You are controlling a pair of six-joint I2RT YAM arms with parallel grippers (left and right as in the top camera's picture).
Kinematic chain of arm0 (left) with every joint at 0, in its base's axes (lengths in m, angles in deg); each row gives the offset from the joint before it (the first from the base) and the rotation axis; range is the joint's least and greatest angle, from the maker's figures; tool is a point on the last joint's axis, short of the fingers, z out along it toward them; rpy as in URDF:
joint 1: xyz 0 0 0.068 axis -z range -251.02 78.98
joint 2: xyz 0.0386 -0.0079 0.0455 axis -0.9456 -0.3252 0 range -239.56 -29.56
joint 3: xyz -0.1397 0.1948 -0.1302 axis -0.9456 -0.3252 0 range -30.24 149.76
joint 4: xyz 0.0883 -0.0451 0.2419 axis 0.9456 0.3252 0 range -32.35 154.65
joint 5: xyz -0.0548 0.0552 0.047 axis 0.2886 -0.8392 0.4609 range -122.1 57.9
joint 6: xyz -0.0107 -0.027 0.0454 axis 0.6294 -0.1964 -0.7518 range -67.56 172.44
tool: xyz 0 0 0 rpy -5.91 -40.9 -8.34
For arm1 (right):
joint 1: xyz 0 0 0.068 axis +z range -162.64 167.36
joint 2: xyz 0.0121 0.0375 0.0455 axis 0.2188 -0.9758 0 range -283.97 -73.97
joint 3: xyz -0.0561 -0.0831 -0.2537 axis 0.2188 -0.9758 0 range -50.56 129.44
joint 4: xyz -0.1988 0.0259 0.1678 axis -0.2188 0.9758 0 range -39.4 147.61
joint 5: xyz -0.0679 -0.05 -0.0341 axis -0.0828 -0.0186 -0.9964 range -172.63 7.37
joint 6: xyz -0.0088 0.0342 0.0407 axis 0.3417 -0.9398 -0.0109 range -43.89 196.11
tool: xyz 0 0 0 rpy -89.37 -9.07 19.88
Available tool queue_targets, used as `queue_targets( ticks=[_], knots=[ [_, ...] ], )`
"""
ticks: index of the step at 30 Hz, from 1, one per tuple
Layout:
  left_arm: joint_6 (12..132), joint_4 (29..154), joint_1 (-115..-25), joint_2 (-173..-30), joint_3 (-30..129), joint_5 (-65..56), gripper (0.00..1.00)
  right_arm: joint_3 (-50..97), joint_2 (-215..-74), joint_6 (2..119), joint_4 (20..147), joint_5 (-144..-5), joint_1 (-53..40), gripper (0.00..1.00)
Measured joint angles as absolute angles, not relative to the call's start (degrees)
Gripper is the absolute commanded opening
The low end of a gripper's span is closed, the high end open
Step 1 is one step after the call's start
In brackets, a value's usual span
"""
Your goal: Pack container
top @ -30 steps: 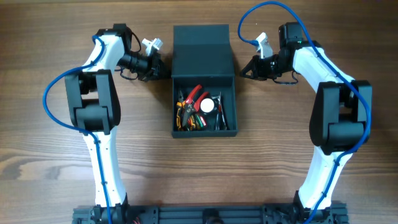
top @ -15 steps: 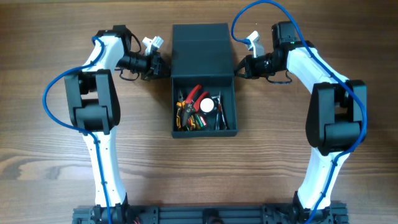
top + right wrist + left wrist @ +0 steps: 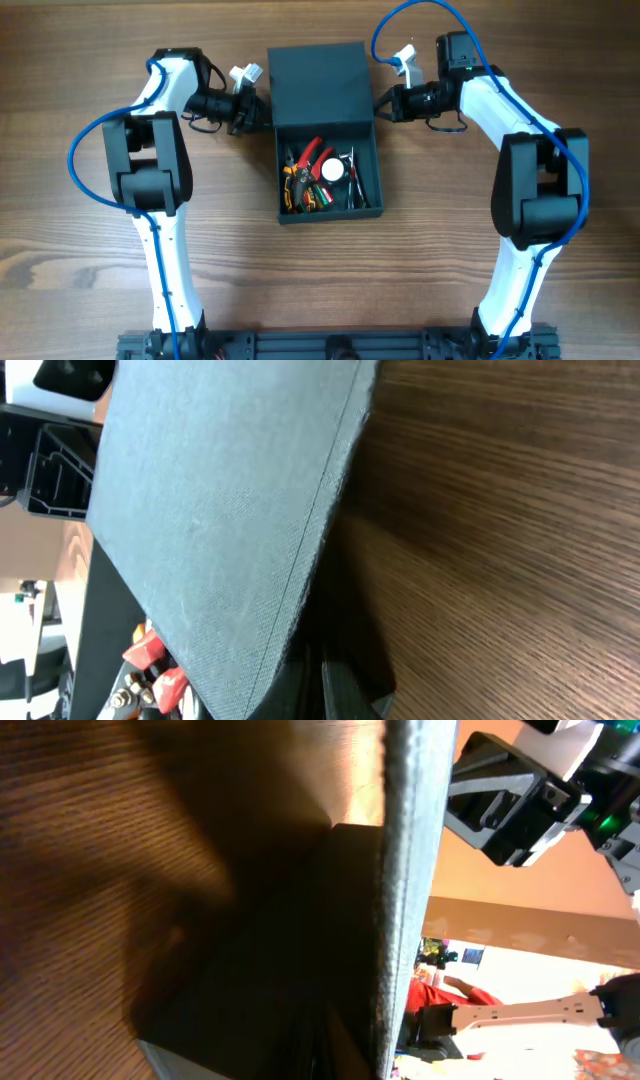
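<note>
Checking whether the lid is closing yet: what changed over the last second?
The right gripper moved left to the lid's right edge; the lid then rose off the table, the left gripper at its other edge. The container and tools stayed put.

Container (image 3: 330, 215) dead centre on the table (image 3: 80, 270), one arm on each side.

Tools (image 3: 322, 172) lie in the open compartment at the near end. The lid (image 3: 320, 85) is behind them at the far end, and both wrist views show it tilted up off the table. The left gripper (image 3: 260, 108) is right at the lid's left edge and the right gripper (image 3: 381, 103) is right at its right edge, facing each other across it. The arm bases stand at the table's near edge, well apart, with the container between them.
</note>
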State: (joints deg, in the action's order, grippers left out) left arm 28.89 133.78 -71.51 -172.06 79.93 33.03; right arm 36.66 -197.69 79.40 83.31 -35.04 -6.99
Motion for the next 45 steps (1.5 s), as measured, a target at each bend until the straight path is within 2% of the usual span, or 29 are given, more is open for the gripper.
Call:
queue_targets(
  ticks=[6, 15, 26, 34, 37, 40, 45],
  knots=[
    [27.57, 134.18, -71.95, -169.65, 79.91, 32.52, 0.04, 40.31, -197.69, 79.4, 83.77, -35.04, -6.99, 0.04],
    [27.4, 134.7, -73.72, -156.12, 79.98, 34.56, 0.04, 43.89, -197.73, 80.08, 84.19, -33.99, -6.81, 0.04],
    [27.4, 137.81, -74.79, -155.79, 79.98, 32.35, 0.04, 51.06, -197.73, 82.83, 88.89, -31.58, -6.81, 0.04],
    [24.99, 140.21, -78.18, -154.57, 79.98, 37.35, 0.04, 51.13, -197.73, 84.16, 91.07, -31.65, -6.81, 0.04],
    [29.65, 133.85, -78.16, -154.13, 79.98, 31.65, 0.04, 51.19, -197.73, 85.67, 92.69, -31.65, -6.81, 0.04],
    [40.19, 125.85, -78.18, -154.13, 79.98, 22.54, 0.04, 51.24, -197.73, 87.73, 95.01, -31.63, -6.81, 0.04],
    [48.62, 122.29, -78.18, -154.13, 79.98, 14.38, 0.04, 51.24, -197.6, 89.56, 96.8, -31.65, -6.81, 0.04]
  ],
)
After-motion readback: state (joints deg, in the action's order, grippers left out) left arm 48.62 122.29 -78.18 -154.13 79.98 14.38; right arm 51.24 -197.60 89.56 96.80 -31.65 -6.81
